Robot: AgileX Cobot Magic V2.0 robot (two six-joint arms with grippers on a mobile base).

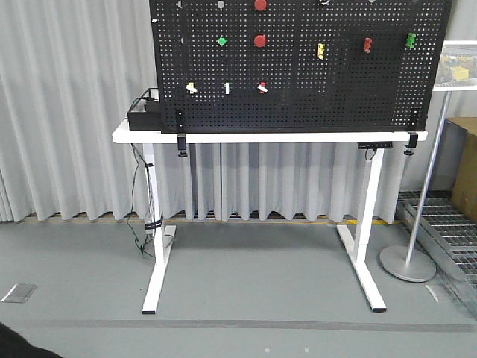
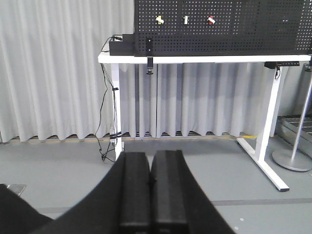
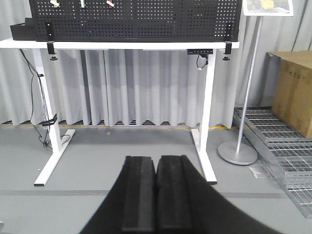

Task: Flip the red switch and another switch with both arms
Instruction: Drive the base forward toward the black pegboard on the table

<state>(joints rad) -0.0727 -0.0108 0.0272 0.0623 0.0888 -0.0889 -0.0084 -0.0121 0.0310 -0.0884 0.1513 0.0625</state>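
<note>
Low on the pegboard [image 1: 298,67] above the bench [image 1: 268,136] sat the red switch [image 1: 261,88], with the pale-yellow switch [image 1: 191,87] further left in the same row. Both looked tiny, light and stiff, so I judged it best to nudge the white lever tip rather than grip it. The left end effector [image 2: 150,195] and right end effector [image 3: 156,195] were each pressed closed and empty, well back from the board. The black tray [image 1: 138,119] on the bench hid its contents.

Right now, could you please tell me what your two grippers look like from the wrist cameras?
The matte black left gripper and right gripper look alike: each has two flat, rounded-tip fingers flaring into a curved black body. No cables or markings show.
</note>
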